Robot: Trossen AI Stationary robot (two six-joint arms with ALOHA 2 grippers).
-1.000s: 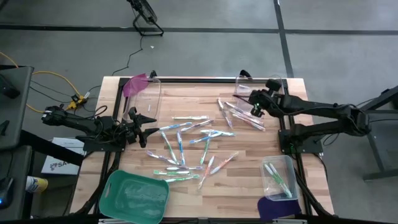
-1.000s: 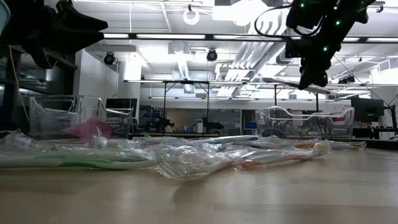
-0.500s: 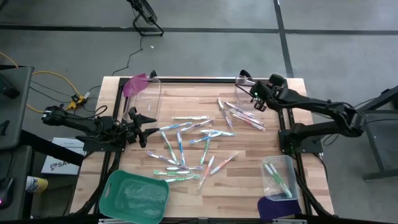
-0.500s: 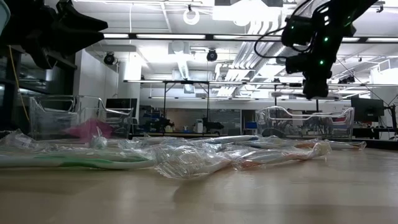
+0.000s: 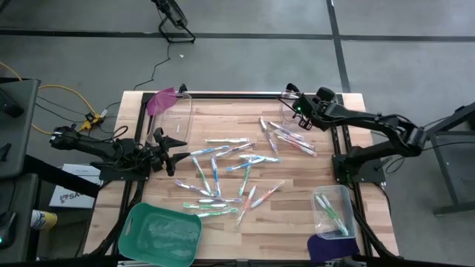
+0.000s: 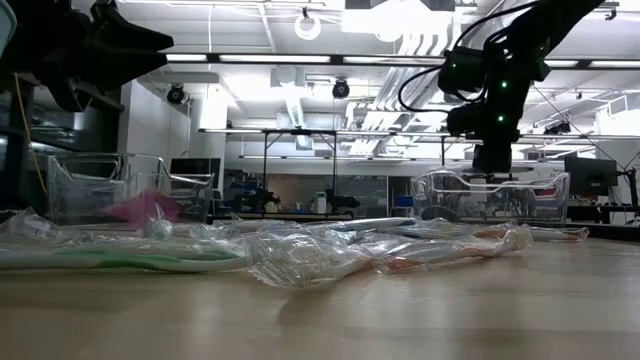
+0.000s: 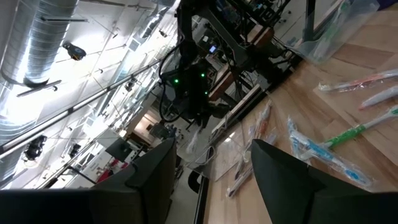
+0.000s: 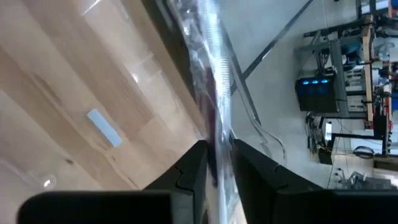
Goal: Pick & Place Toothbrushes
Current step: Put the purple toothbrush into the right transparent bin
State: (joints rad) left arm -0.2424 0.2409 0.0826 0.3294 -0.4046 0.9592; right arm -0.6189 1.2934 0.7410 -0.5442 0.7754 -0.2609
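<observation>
A wrapped toothbrush (image 8: 209, 71) lies between the jaws of the right gripper (image 8: 217, 149). Its long axis runs straight ahead of them, out past the fingertips. The jaws stand narrow, opening around its clear wrapper. This gripper hangs above a clear bin (image 5: 288, 98) at the far edge of the table (image 5: 297, 230), so the bin lies directly below the jaws. As I judge it, the coming move turns on that drop line: the brush should fall lengthwise into the bin.

The other toothbrushes (image 5: 223, 174) lie loose on the table. One cluster is just beside the right jaws on their near side, and the main scatter lies between the two arms. The left gripper (image 5: 177, 152) waits at the table's left side with jaws half open and empty. The main scatter is straight ahead of it, nearer to this arm.

Only the right wrist view shows the brush between the jaws. The high view gives the gripper's place over the bin but hides the grip. The low view shows the right gripper (image 6: 492, 165) just above the bin's rim.
</observation>
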